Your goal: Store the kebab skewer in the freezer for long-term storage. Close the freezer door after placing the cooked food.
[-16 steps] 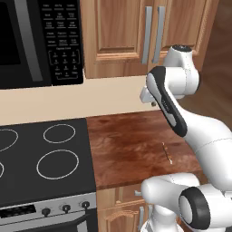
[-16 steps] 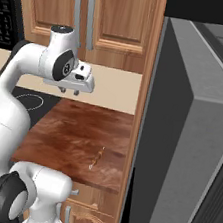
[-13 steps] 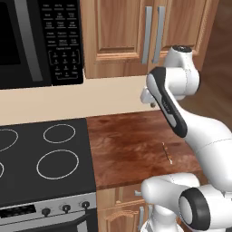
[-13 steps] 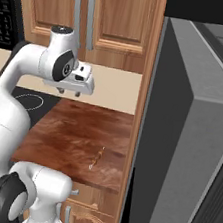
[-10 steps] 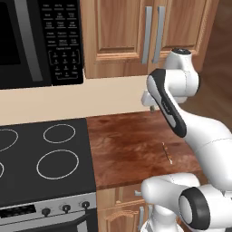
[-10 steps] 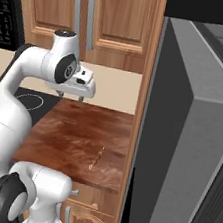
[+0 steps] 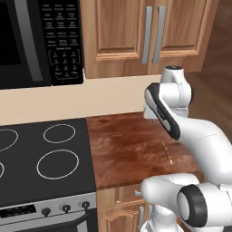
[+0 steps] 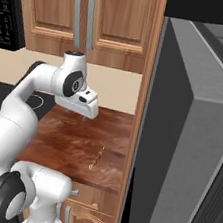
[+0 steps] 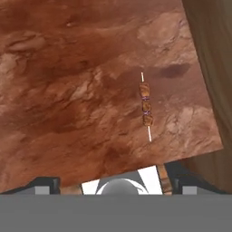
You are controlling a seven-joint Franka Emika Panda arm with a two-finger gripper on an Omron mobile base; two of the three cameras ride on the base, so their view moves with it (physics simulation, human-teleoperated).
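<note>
Overhead, the arm bends forward, fingers (image 9: 116, 183) spread wide above the kebab skewer (image 9: 145, 107) on the counter (image 9: 68, 90).

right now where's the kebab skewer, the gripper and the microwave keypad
kebab skewer (image 9: 146, 107), hand view, middle meat chunk
gripper (image 8: 76, 113), right base view, between the fingertips
microwave keypad (image 7: 63, 50), left base view, button grid

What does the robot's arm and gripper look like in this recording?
The arm is glossy white with rounded, bulging links and dark grey to black bands at the joints. A round black joint cap shows near its base. The gripper hangs from a boxy white hand with a small dark spot on its side; its two small finger tips are dark. No cables show.
</note>
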